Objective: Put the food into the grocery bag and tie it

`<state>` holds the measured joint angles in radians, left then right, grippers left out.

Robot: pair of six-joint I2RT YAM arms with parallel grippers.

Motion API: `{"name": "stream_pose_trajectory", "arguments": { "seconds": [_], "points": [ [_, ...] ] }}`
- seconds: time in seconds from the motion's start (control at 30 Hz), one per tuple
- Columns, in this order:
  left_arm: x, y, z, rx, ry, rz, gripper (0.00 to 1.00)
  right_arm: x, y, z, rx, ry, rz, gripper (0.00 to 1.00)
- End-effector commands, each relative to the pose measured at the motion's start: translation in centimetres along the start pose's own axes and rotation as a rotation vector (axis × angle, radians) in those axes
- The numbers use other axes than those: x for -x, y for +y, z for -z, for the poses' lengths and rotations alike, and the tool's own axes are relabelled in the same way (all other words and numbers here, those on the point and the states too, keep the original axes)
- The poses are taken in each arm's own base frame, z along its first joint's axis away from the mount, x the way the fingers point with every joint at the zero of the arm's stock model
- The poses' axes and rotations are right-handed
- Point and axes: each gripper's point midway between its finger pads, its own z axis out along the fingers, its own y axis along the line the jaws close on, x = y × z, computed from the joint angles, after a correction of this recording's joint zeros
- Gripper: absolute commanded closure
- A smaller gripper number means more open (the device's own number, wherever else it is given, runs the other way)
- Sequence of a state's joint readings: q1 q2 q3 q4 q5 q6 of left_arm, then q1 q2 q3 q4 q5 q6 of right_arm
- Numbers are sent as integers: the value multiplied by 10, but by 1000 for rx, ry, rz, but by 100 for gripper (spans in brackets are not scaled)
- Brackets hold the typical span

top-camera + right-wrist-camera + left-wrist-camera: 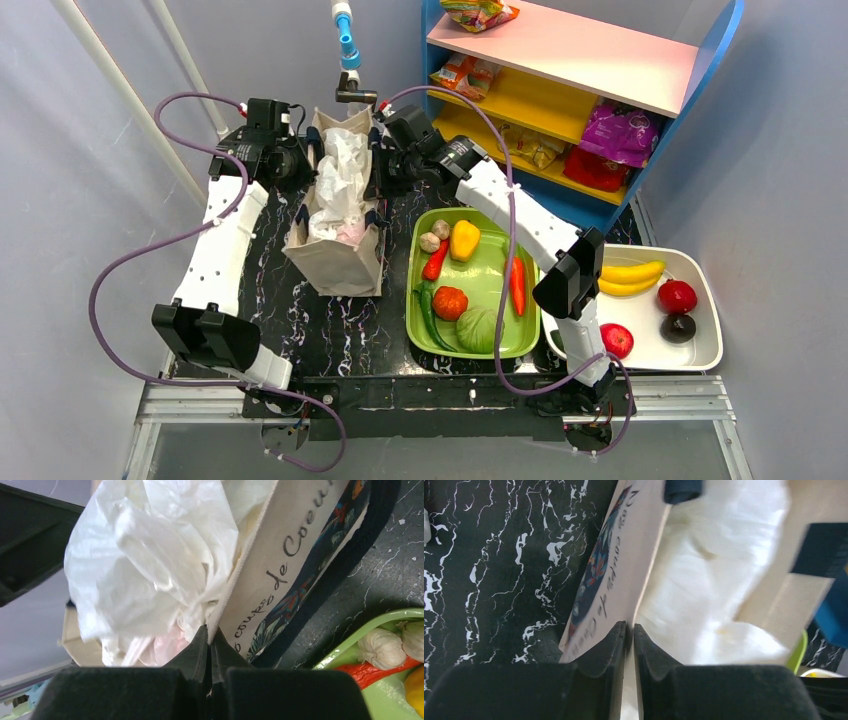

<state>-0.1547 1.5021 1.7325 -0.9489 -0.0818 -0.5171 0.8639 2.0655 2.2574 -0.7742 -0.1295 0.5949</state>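
The white crinkly plastic grocery bag (340, 180) sits stuffed inside an upright beige canvas tote (335, 262) with printed lettering. Something pink shows through the plastic (165, 645). My left gripper (308, 160) is shut on the tote's left rim (629, 627). My right gripper (378, 170) is shut on the tote's right rim (209, 630). The plastic bag shows in the left wrist view (714, 580) and the right wrist view (150, 555). Yellow bananas (630, 277) lie in a white tray (712, 300). A purple packet (620, 130) and an orange-yellow packet (535, 148) lie on the shelf.
A green tray (412, 300) of vegetables sits right of the tote, with garlic (382, 647) close to my right gripper. The white tray also holds red and dark fruit. A blue shelf unit (600, 60) stands at the back right. A pole with blue fittings (345, 40) hangs behind the tote.
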Motion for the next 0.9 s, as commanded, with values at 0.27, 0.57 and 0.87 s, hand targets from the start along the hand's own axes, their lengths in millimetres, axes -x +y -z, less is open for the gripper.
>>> {"name": "stream_pose_trajectory", "arguments": {
  "seconds": [0.27, 0.57, 0.87],
  "points": [
    [27, 3, 38, -1, -166, -14, 68, 33, 11, 13, 108, -100, -28, 76],
    [26, 6, 61, -28, -206, -21, 26, 38, 7, 53, 74, -118, 15, 29],
    [13, 11, 88, -86, -265, -8, 2, 45, 21, 104, 97, -183, 100, 19]
  ]
}}
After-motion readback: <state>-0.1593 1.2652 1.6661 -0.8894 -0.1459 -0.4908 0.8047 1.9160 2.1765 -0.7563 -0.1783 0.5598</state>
